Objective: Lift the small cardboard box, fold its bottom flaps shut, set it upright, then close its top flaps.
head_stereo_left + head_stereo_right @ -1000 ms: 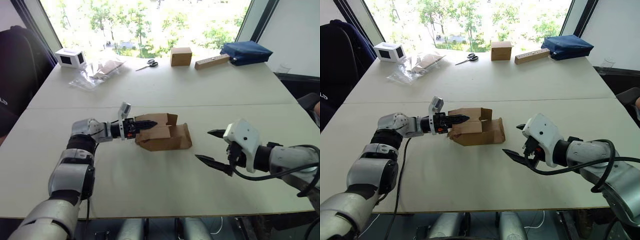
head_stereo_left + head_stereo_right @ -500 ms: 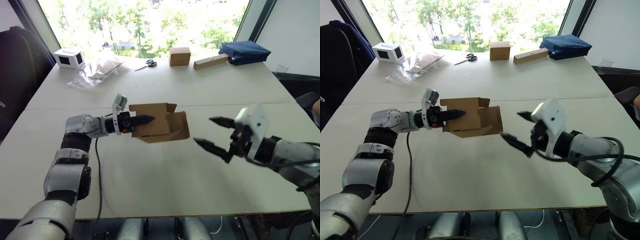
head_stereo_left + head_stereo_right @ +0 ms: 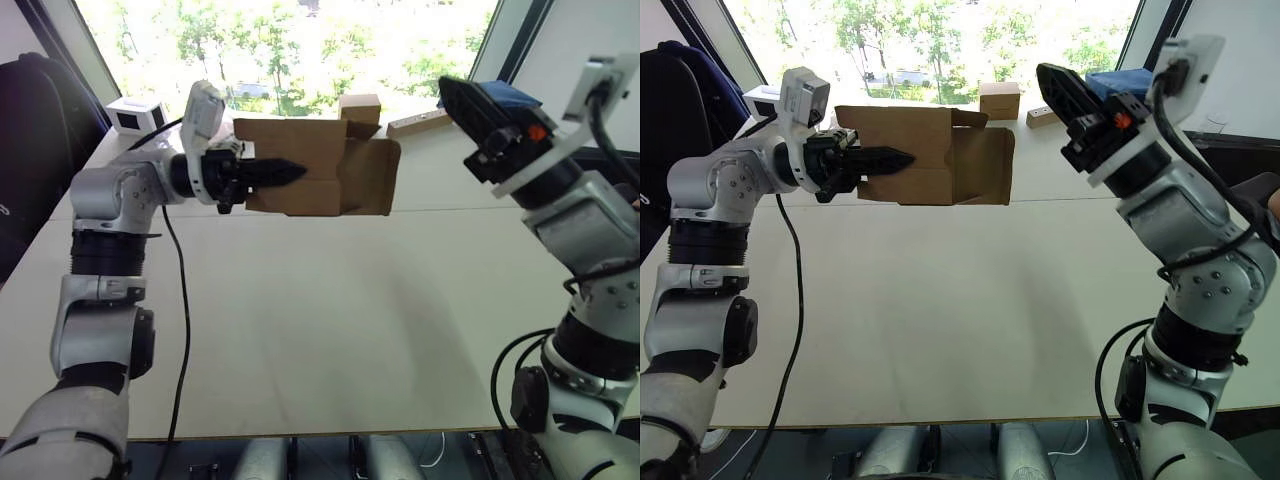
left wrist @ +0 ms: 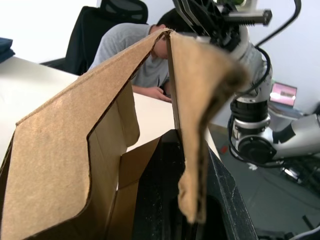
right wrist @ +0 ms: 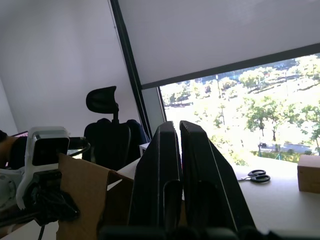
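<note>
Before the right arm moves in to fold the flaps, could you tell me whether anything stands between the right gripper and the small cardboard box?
Nothing visible does: open air separates the right gripper from the small cardboard box, held aloft by the left gripper.

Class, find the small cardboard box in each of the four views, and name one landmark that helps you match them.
Left eye view: box raised, upper centre, held by the left pincer.
Right eye view: box upper centre-left.
Left wrist view: box close up, across most of the frame.
Right wrist view: box low, behind the pincer fingers.
Shared landmark: the left gripper holds the box.
</note>
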You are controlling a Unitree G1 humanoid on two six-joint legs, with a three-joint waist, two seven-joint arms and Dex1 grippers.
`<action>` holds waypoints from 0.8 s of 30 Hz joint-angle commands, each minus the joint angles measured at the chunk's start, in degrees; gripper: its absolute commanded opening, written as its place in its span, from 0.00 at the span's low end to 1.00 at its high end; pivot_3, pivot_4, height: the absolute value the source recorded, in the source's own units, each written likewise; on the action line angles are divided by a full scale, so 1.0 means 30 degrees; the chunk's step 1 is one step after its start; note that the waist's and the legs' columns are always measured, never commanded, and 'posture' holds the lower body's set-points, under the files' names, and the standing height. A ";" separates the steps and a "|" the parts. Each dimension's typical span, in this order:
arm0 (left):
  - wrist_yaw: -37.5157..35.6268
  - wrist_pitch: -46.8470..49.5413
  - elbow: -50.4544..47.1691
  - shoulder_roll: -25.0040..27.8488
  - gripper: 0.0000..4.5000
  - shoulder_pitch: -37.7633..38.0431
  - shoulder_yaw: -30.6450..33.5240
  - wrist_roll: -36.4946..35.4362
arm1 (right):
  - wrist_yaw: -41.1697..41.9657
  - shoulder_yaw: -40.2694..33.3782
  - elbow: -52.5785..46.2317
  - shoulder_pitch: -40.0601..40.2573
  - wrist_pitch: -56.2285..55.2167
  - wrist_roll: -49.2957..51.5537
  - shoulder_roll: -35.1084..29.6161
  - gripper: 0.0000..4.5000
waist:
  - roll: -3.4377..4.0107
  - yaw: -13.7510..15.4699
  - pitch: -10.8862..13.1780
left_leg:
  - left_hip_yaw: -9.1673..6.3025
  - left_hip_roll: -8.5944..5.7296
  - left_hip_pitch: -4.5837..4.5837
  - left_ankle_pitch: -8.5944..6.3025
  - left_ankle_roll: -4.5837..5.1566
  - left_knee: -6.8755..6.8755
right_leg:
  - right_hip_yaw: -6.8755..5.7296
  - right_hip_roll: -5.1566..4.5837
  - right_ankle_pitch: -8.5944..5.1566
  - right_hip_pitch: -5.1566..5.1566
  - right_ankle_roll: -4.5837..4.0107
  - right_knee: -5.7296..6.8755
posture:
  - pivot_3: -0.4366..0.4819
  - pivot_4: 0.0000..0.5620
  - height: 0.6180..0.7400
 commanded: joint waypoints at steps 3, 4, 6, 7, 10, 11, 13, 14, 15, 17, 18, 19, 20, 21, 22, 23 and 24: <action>0.0121 -0.0190 -0.1293 0.0265 0.00 -0.0365 0.0278 -0.0561 | 0.1612 0.2509 -0.0107 -0.0444 -0.0299 -0.2033 -0.0873 0.01 | -0.0001 -0.0205 0.0000 | 0.0001 -0.0001 -0.0003 -0.0004 0.0007 0.0003 | 0.0000 0.0000 0.0000 0.0000 0.0001 0.0002 | 0.48 0.27 1.00; 0.0167 -0.0182 -0.1341 0.0266 0.00 -0.0342 0.0275 -0.0597 | 0.1850 0.2729 -0.0086 -0.0357 -0.0380 -0.2264 -0.0898 0.01 | -0.0001 -0.0260 0.0000 | 0.0002 -0.0001 -0.0004 -0.0004 0.0007 0.0004 | 0.0000 -0.0001 0.0000 0.0000 0.0001 0.0001 | 0.48 0.27 1.00; 0.0101 -0.0340 -0.1599 0.0351 0.00 -0.0136 0.0180 -0.0552 | 0.2203 0.3260 0.0099 -0.0152 -0.0530 -0.2944 -0.0882 0.01 | 0.0000 -0.0293 0.0000 | 0.0004 -0.0001 -0.0004 -0.0006 0.0011 0.0003 | 0.0000 0.0003 0.0000 -0.0001 0.0001 0.0002 | 0.48 0.27 1.00; 0.0067 -0.0386 -0.1622 0.0372 0.00 -0.0098 0.0181 -0.0546 | 0.2402 0.3507 0.0215 -0.0076 -0.0620 -0.3291 -0.0863 0.01 | -0.0001 -0.0295 0.0000 | 0.0002 0.0000 -0.0003 -0.0007 0.0012 0.0002 | -0.0001 0.0007 0.0000 -0.0001 0.0001 0.0003 | 0.48 0.27 1.00; 0.0135 -0.0381 -0.1408 0.0339 0.00 -0.0142 0.0314 -0.0600 | 0.2901 0.3753 0.0220 0.0151 -0.0636 -0.3505 -0.0617 0.01 | 0.0000 -0.0300 0.0000 | 0.0001 0.0001 -0.0002 -0.0007 0.0012 0.0001 | -0.0001 0.0010 0.0000 -0.0004 0.0001 0.0005 | 0.48 0.27 1.00; 0.0135 -0.0404 -0.1369 0.0342 0.00 -0.0141 0.0313 -0.0584 | 0.3021 0.3774 0.0154 0.0209 -0.0613 -0.3462 -0.0557 0.01 | -0.0001 -0.0299 0.0000 | 0.0001 0.0000 -0.0003 -0.0007 0.0012 0.0001 | -0.0001 0.0009 0.0000 -0.0005 0.0001 0.0005 | 0.48 0.27 1.00; 0.0323 -0.0346 -0.1214 0.0277 0.00 -0.0168 0.0457 -0.0642 | 0.3160 0.3837 -0.0268 0.0423 -0.0461 -0.3066 -0.0263 0.01 | -0.0001 -0.0298 0.0000 | 0.0001 0.0001 -0.0003 -0.0007 0.0012 0.0001 | 0.0000 0.0009 0.0000 -0.0005 0.0001 0.0005 | 0.48 0.27 1.00; 0.0416 -0.0335 -0.1154 0.0246 0.00 -0.0183 0.0501 -0.0659 | 0.3212 0.3880 -0.0492 0.0537 -0.0372 -0.2916 -0.0151 0.01 | -0.0001 -0.0297 0.0000 | -0.0001 0.0001 -0.0002 -0.0007 0.0013 0.0001 | -0.0001 0.0009 0.0000 -0.0005 0.0001 0.0005 | 0.48 0.27 1.00; 0.0463 -0.0325 -0.1148 0.0233 0.00 -0.0178 0.0521 -0.0691 | 0.3194 0.3916 -0.0640 0.0621 -0.0311 -0.2867 -0.0050 0.01 | -0.0001 -0.0297 0.0000 | -0.0001 0.0002 -0.0002 -0.0007 0.0012 0.0002 | -0.0001 0.0009 0.0000 -0.0006 0.0001 0.0005 | 0.48 0.27 1.00; 0.0497 -0.0237 -0.1260 0.0221 0.00 -0.0134 0.0544 -0.0842 | 0.3085 0.3915 -0.0751 0.0712 -0.0234 -0.2800 0.0145 0.01 | -0.0001 -0.0296 0.0000 | -0.0002 0.0002 -0.0002 -0.0007 0.0013 0.0002 | 0.0000 0.0006 0.0000 -0.0006 0.0001 0.0005 | 0.48 0.27 1.00; 0.0517 -0.0122 -0.1399 0.0212 0.00 -0.0090 0.0568 -0.0996 | 0.2954 0.3900 -0.0780 0.0758 -0.0196 -0.2746 0.0317 0.01 | -0.0001 -0.0295 0.0000 | -0.0001 0.0002 -0.0003 -0.0007 0.0012 0.0003 | 0.0000 0.0006 0.0000 -0.0006 0.0001 0.0004 | 0.48 0.27 1.00; 0.0530 -0.0034 -0.1525 0.0206 0.00 -0.0058 0.0571 -0.1132 | 0.2851 0.3861 -0.0806 0.0792 -0.0176 -0.2668 0.0472 0.01 | -0.0001 -0.0287 0.0000 | -0.0001 0.0002 -0.0003 -0.0007 0.0012 0.0002 | -0.0001 0.0006 0.0001 -0.0006 0.0002 0.0004 | 0.48 0.27 1.00; 0.0513 0.0021 -0.1621 0.0227 0.00 -0.0027 0.0534 -0.1220 | 0.2728 0.3754 -0.0810 0.0801 -0.0176 -0.2546 0.0646 0.01 | -0.0001 -0.0287 0.0000 | -0.0001 0.0002 -0.0003 -0.0007 0.0012 0.0003 | -0.0001 0.0005 0.0001 -0.0006 0.0002 0.0004 | 0.48 0.27 1.00; 0.0475 -0.0024 -0.1679 0.0265 0.00 0.0013 0.0456 -0.1207 | 0.2562 0.3458 -0.0824 0.0772 -0.0183 -0.2228 0.0820 0.01 | -0.0001 -0.0290 0.0000 | -0.0002 0.0002 -0.0002 -0.0007 0.0012 0.0002 | 0.0000 0.0005 0.0000 -0.0006 0.0001 0.0003 | 0.48 0.27 1.00; 0.0490 -0.0055 -0.1660 0.0286 0.00 0.0027 0.0424 -0.1181 | 0.2473 0.3071 -0.0880 0.0728 -0.0151 -0.1736 0.0896 0.01 | -0.0001 -0.0287 0.0000 | -0.0002 0.0002 -0.0002 -0.0006 0.0011 0.0002 | -0.0001 0.0005 0.0001 -0.0006 0.0001 0.0004 | 0.48 0.27 1.00; 0.0495 -0.0118 -0.1546 0.0311 0.00 0.0017 0.0421 -0.1133 | 0.2530 0.2691 -0.1021 0.0705 -0.0101 -0.1070 0.0898 0.01 | -0.0001 -0.0280 0.0000 | -0.0002 0.0002 -0.0003 -0.0006 0.0011 0.0002 | 0.0000 0.0005 0.0000 -0.0006 0.0001 0.0003 | 0.48 0.27 1.00; 0.0482 -0.0208 -0.1433 0.0357 0.00 0.0016 0.0401 -0.1061 | 0.2801 0.2343 -0.1345 0.0814 0.0191 0.0011 0.0690 0.01 | -0.0001 -0.0271 0.0000 | -0.0002 0.0001 -0.0003 -0.0006 0.0011 0.0003 | -0.0001 0.0003 0.0001 -0.0006 0.0002 0.0003 | 0.48 0.27 1.00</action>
